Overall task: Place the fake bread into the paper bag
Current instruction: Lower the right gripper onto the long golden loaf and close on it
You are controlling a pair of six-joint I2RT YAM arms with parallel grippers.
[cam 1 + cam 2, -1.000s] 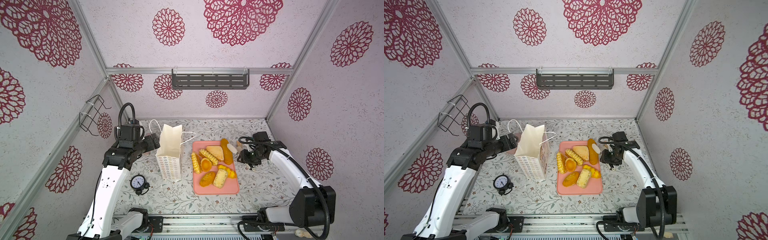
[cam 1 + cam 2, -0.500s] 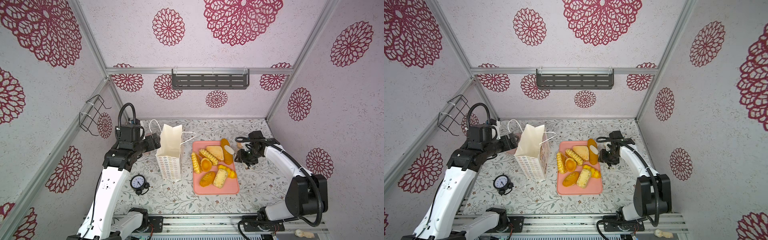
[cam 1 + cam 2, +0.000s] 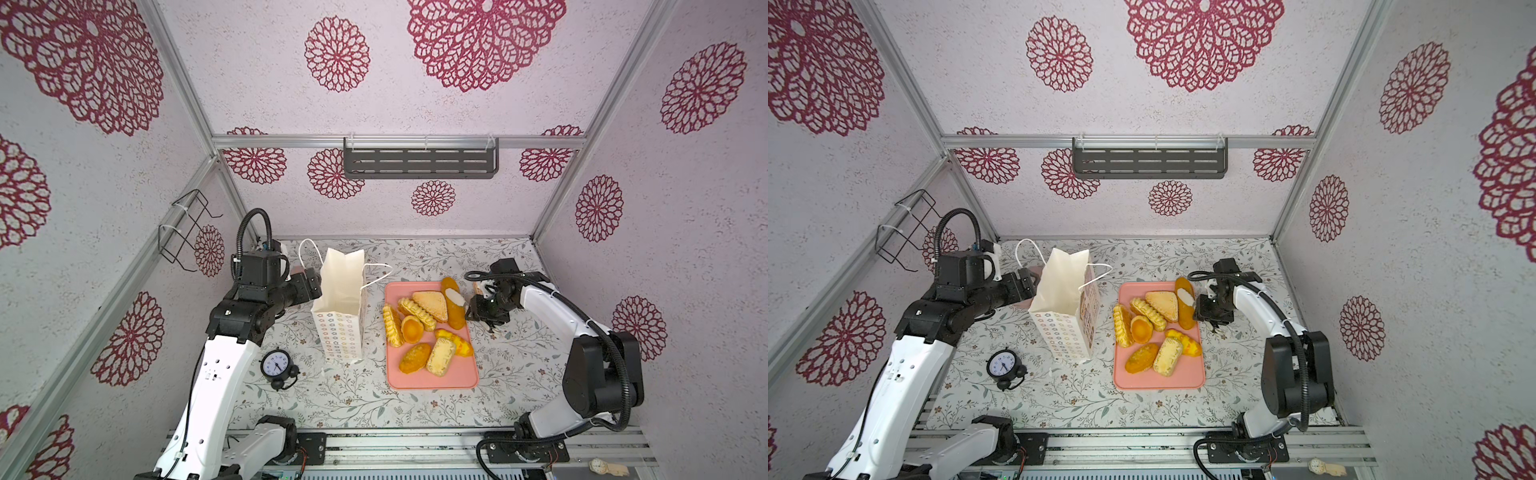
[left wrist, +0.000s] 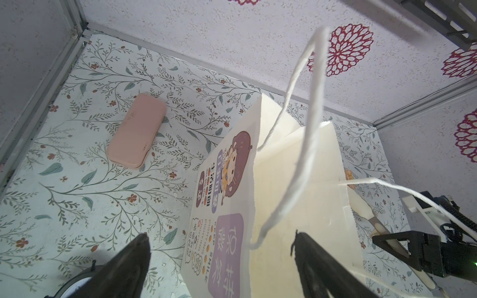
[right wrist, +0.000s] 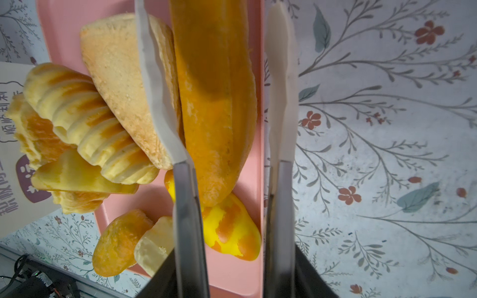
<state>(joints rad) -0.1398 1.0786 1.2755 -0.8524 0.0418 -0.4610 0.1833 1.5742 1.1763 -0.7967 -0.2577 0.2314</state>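
1. Pink tray (image 3: 432, 380) (image 3: 1158, 380) (image 5: 64, 25): flat, rectangular with rounded corners, lying on the floral tablecloth (image 3: 415, 257) (image 3: 1142, 257)
2. Black twin-bell alarm clock (image 3: 276, 365) (image 3: 1003, 365): white dial turned upward, left of the tray's near end, well apart from it
3. Pink oblong case (image 4: 136, 131): shut, flat on the cloth, well to the left of the tray, toward the back-left corner
4. Dark grey slotted shelf (image 3: 419, 163) (image 3: 1149, 163): on the back wall, beyond the tray's far edge
5. Black wire rack (image 3: 185, 230) (image 3: 905, 226): on the left wall, far left of the tray
6. Cream wristwatch (image 3: 604, 467) (image 3: 1325, 467): on the front rail, right of the tray and nearer the camera
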